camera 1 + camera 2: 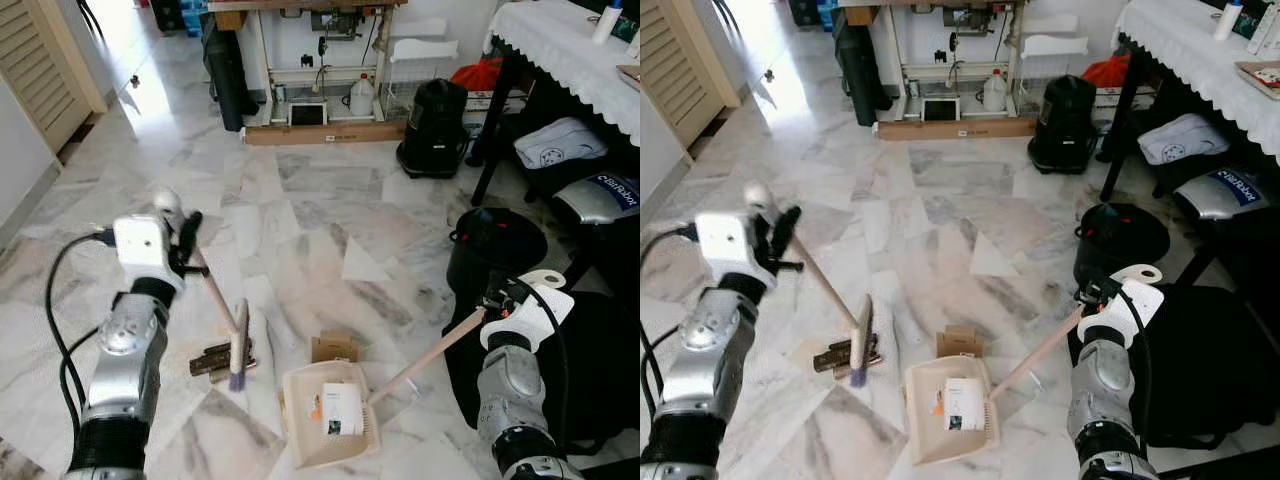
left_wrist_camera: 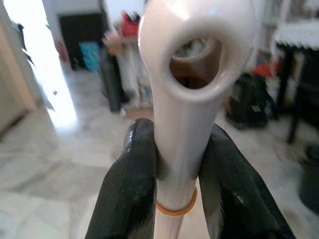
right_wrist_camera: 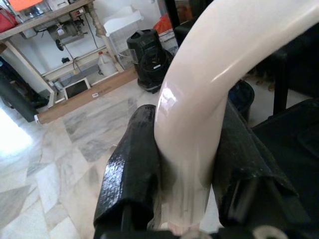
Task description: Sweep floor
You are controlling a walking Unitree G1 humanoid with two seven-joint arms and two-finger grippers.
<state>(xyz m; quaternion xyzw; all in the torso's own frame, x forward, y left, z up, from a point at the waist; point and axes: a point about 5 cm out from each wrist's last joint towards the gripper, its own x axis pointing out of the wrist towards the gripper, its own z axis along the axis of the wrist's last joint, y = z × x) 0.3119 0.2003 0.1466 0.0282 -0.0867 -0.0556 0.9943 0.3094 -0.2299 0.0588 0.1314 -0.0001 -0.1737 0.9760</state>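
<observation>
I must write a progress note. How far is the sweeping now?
Done: a white card and an orange scrap lie in the dustpan. In hand: the left tool grips the broom, the right tool the dustpan's handle. Left: brown pieces by the bristles and cardboard beside the pan.

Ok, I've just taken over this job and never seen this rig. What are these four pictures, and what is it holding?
The two wide pictures come from the robot's head, looking down at the marble floor. The left gripper is clamped on a small broom, whose bristles touch the floor beside some dark scraps. The right gripper is clamped on the long handle of a dustpan, which rests on the floor with paper litter in it. A piece of cardboard lies just beyond the pan. The two close-ups are wrist cameras, each looking along black fingers squeezing a cream handle.
</observation>
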